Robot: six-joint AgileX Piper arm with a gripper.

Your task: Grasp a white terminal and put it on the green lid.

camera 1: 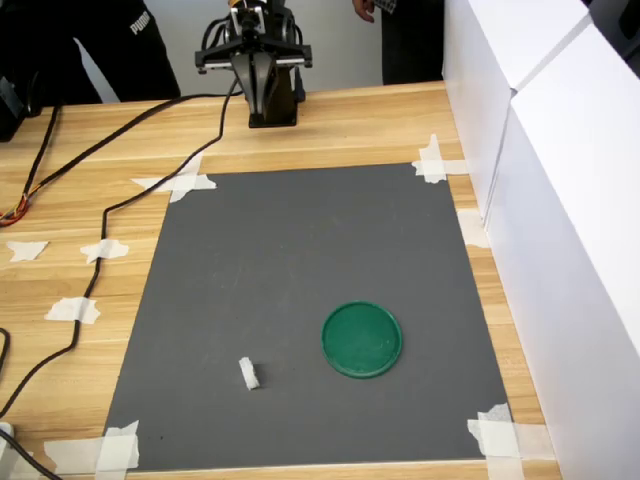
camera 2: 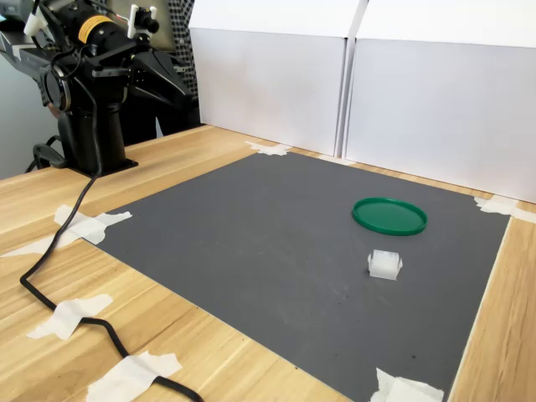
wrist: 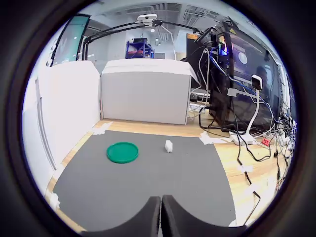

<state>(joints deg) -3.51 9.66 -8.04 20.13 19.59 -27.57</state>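
Wooden table point(camera 1: 340, 125), white foam boards point(camera 2: 435, 100) along edges. Grey mat point(camera 1: 300, 260) taped at corners. Arm point(camera 1: 262, 60) folded at far end in first exterior view, off mat. Gripper point(wrist: 161, 210) fingers pressed together, holding nothing. Green lid point(camera 1: 361, 339) flat on mat. White terminal point(camera 1: 249, 373) near lid, apart, at first exterior view's left.

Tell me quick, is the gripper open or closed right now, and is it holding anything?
Gripper: closed and empty, its jaws pressed together in the wrist view. The tiny white plastic terminal block sits untouched on the dark grey mat.
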